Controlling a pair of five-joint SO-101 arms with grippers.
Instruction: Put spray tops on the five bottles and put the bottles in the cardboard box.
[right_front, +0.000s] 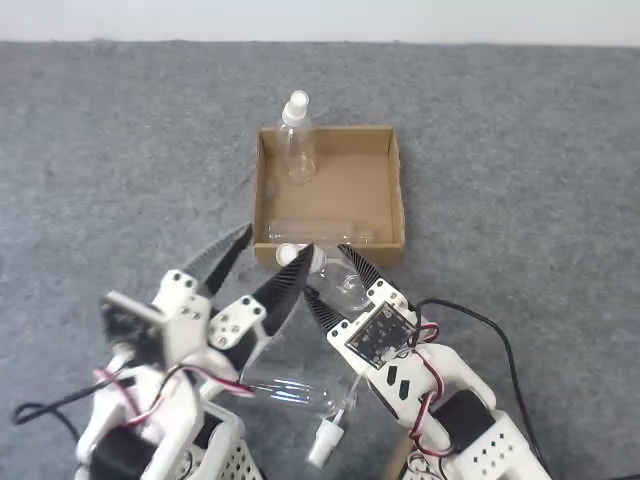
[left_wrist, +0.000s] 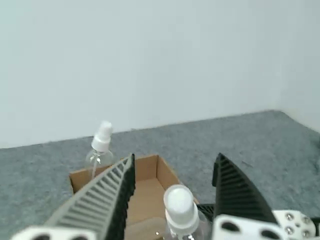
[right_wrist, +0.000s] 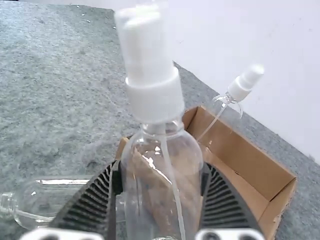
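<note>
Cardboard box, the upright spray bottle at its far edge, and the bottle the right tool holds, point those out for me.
cardboard box (right_front: 350, 190): high view, on its bare floor.
upright spray bottle (right_front: 298, 152): high view, on its clear body.
held spray bottle (right_wrist: 160, 172): right wrist view, on its clear body.

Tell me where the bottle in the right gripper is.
High view: the spray-topped bottle is clamped in the right gripper just before the cardboard box's near wall, its top between the open left gripper's fingers.

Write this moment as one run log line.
right gripper: shut on held bottle, near box front | left gripper: open by its top | box: upright bottle, lying bottle | carpet: spare bottle
</note>
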